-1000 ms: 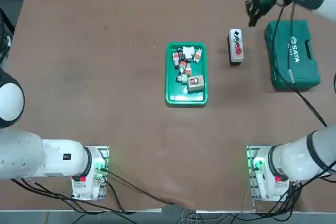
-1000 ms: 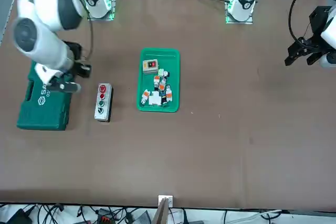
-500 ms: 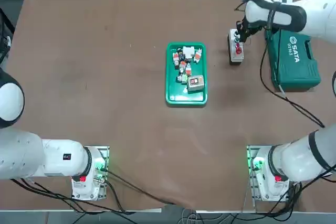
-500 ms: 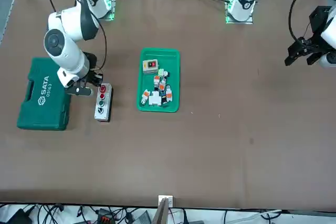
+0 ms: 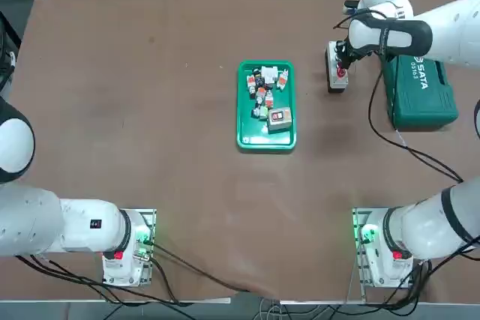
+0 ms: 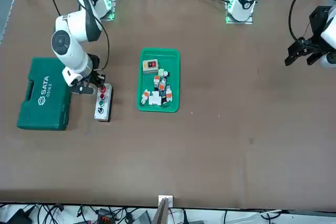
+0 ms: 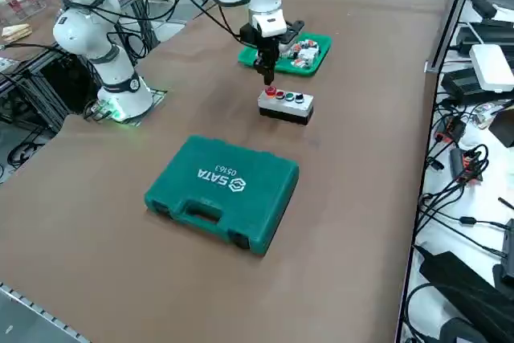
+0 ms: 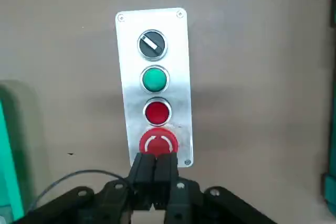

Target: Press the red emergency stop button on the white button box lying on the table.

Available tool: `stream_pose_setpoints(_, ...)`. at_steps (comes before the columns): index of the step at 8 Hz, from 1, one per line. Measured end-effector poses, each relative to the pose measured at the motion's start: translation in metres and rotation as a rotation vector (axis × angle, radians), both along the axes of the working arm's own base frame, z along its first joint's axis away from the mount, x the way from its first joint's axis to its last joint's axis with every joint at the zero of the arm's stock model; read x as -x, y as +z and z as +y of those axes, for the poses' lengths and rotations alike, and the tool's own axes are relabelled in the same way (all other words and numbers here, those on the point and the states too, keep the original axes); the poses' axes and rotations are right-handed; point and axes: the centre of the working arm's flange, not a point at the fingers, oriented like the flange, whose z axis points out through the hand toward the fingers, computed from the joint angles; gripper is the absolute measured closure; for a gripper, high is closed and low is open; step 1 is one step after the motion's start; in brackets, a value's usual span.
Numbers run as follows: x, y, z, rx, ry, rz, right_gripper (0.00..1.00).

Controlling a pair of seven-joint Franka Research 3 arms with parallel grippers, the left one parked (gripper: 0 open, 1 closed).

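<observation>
The white button box (image 8: 128,77) lies flat on the brown table (image 5: 150,148), between the green tray and the green case. Its face carries a dark switch, a green button, a small red button and, at one end, the larger red emergency stop button (image 8: 157,142). My right gripper (image 8: 155,157) is shut, fingers pressed together with nothing in them. It points straight down over the emergency stop button (image 7: 271,91), with the tips (image 7: 267,79) right at it. I cannot tell whether they touch it. In the top view the gripper (image 5: 343,59) covers part of the box (image 5: 336,85).
A green SATA tool case (image 5: 424,88) lies close beside the box, at the table's right edge. A green tray (image 5: 266,105) with several small parts and a small grey box with a red face (image 5: 279,118) sits mid-table. A cable hangs from my wrist across the case.
My right arm swung from above the far corner of the green case leftward and down, until the shut gripper stood over the button box's red end.
</observation>
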Motion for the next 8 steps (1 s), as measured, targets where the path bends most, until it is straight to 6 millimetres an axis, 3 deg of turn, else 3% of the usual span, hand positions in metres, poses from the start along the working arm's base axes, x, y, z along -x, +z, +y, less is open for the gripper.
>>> stream_pose_setpoints(6, -0.001, -0.029, -0.002, -0.005, -0.005, -0.02, 0.99)
stream_pose_setpoints(8, 0.0, -0.03, -0.003, -0.005, -0.005, -0.023, 0.99)
